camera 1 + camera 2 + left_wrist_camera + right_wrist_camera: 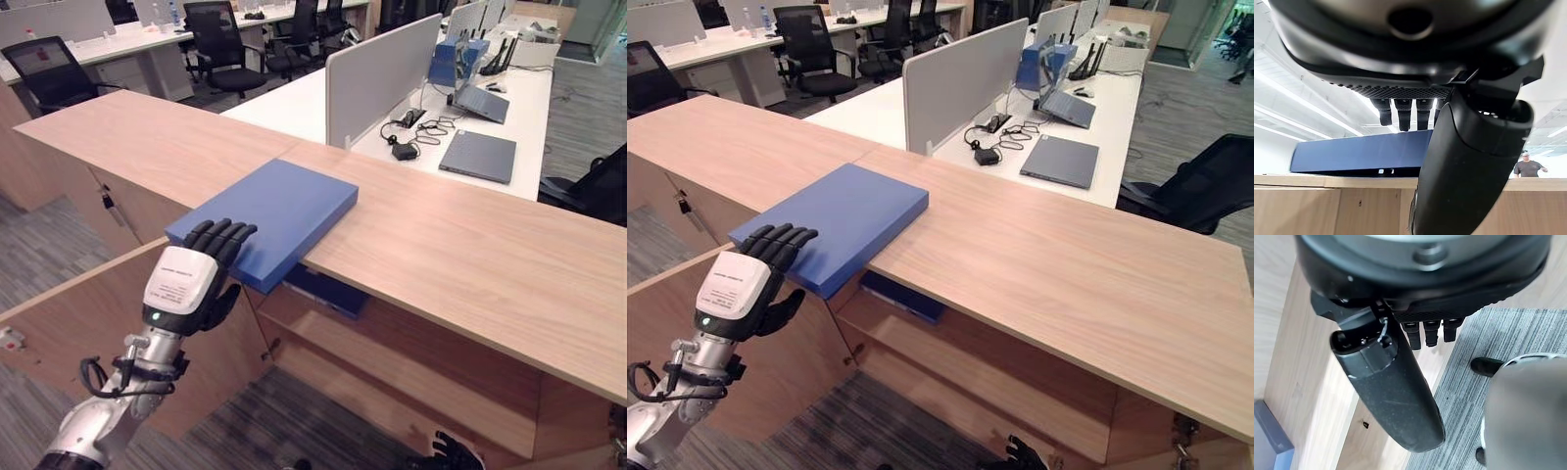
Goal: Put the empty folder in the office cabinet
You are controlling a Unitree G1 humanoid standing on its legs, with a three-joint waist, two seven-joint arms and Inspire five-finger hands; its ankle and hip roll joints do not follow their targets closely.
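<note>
Blue folder flat on cabinet top; left hand fingers straight on its corner; no legible print.

Left robot hand raised, fingers straight, thumb spread; right robot hand low, fingers relaxed.

Open shelf beside second folder
</note>
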